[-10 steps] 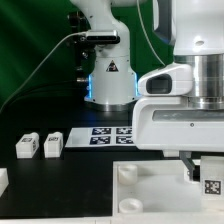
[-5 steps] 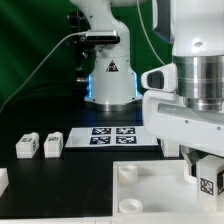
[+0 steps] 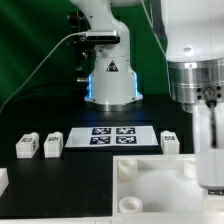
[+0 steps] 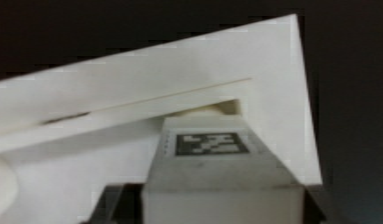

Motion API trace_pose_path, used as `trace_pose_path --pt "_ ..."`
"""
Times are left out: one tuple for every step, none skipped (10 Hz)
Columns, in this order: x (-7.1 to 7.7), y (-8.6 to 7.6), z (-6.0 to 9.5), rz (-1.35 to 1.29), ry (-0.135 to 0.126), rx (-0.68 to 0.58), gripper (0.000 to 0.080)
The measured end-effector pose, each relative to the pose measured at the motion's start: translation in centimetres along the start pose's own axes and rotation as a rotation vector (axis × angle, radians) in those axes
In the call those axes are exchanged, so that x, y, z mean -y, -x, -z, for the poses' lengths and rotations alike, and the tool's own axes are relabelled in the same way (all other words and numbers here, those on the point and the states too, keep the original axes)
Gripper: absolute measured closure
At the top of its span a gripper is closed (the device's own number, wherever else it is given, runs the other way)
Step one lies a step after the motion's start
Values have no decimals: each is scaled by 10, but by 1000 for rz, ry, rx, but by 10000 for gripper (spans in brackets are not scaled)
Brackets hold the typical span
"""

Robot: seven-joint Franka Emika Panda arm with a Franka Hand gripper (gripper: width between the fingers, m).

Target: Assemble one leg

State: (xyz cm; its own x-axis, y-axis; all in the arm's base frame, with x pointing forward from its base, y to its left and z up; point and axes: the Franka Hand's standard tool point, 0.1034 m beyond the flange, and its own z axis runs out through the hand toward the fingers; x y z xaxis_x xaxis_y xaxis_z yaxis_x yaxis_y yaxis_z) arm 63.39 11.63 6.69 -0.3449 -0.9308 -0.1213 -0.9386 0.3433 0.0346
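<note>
Tabletop piece (image 3: 150, 180), white with round corner sockets, fills your exterior view's lower right; the marker board (image 3: 112, 136) lies behind it. Your gripper (image 4: 220, 205) is clamped on a tagged leg (image 4: 213, 160) at that piece's corner. Three more legs (image 3: 27, 146) (image 3: 52, 143) (image 3: 170, 142) sit on the table.

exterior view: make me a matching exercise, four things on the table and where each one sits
Things:
1. marker board
2. pair of legs
3. lone leg
4. tray-like piece

Places:
A. front edge of the picture
B. just to the exterior view's right of the marker board
C. middle of the table
D. to the exterior view's left of the marker board

Pairs: 1-C, 2-D, 3-B, 4-A
</note>
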Motion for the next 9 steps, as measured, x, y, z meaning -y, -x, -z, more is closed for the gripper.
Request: trace_pose_path --pt "0 -1 1 -34 -4 -13 509" --pt "0 -2 1 -36 -6 -16 508" --pt "0 -3 0 -14 -4 -17 508" --pt "0 -2 -1 -14 -4 -17 322" --pt "0 -2 -1 -14 -4 -17 210" --pt "-1 -2 -1 -14 -3 -17 210" --pt "-2 -1 -2 -11 -6 -16 163" --pt "-10 3 -2 -5 -10 -14 163" --pt "-15 8 3 1 -10 -7 152"
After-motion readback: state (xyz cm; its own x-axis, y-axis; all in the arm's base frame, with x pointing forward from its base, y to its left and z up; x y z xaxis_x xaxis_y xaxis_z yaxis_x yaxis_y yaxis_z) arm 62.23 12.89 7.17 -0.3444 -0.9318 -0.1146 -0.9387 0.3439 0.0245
